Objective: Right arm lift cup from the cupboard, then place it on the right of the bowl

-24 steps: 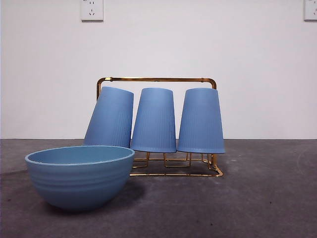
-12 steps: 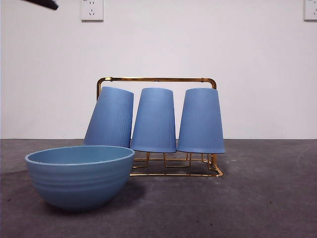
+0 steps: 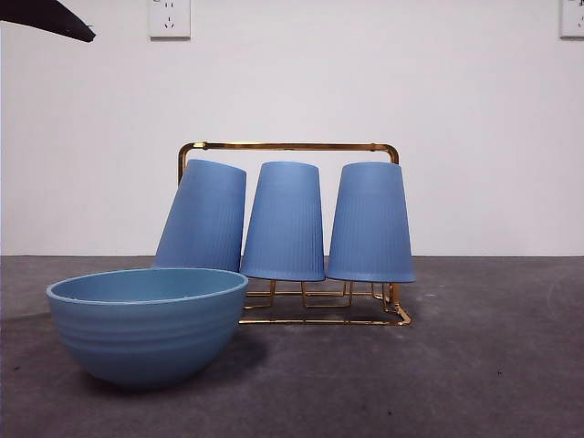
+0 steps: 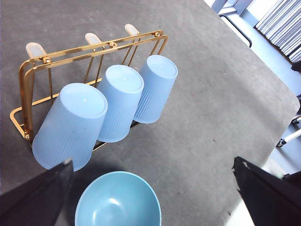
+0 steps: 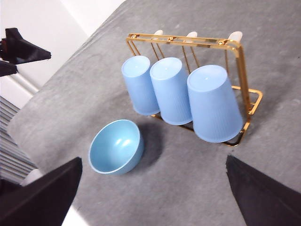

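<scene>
The cup (image 3: 370, 223) I'm after sits upside down on the cupboard (image 3: 288, 147), at the end away from the bowl (image 3: 148, 322); two matching cups (image 3: 285, 222) hang beside it, the nearest-the-bowl one tilted; the bowl stands empty in front of the rack; my right gripper (image 5: 150, 197) hovers high, jaws spread wide; the left gripper (image 4: 155, 193) likewise, holding nothing.

A dark grey bench (image 3: 493, 365) carries a wide blue bowl (image 3: 146, 324) at the near left and, just behind it to the right, a gold wire cupboard (image 3: 290, 146) holding three upturned blue cups.
</scene>
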Controlling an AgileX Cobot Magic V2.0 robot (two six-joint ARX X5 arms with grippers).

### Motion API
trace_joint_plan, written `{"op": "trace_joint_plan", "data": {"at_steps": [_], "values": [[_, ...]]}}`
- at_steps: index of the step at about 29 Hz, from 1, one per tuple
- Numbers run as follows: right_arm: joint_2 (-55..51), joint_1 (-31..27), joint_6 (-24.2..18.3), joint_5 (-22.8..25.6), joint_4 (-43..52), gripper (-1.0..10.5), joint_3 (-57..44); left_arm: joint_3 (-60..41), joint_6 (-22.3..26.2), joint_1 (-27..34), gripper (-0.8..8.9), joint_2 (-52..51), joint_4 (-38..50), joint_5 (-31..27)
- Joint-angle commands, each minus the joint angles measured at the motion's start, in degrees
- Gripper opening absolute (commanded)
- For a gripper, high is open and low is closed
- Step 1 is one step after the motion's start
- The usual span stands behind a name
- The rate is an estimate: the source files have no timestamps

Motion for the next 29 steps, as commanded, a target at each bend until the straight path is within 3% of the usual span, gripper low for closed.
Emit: {"op": "trace_joint_plan", "data": {"at_steps": [1,10,18,24,29], "values": [[3.2,1.2,1.7,0.8,-0.9,4.9,1.7,1.3,0.5,-0.3,5.56,0.4,0.7,0.3],[21.4,9.0,0.6,13.2,-8.6,4.9,13.5,1.3,0.2,-0.7,5.55,0.4,0.1,0.3],[41.9,16.4,-2.3,24.8,-14.5,4.9,31.3,1.3,0.3,-2.2,5.54,0.4,-0.7,0.3],[61.4,21.1,-2.5,30.2,-25.1,4.9,51.8,1.3,0.4,-2.5,5.54,0.5,-0.7,0.3],[70.3,22.5,-2.1,34.2,-28.7,4.9,59.6,1.3,0.4,-2.5,5.54,0.5,-1.1,0.3]]}}
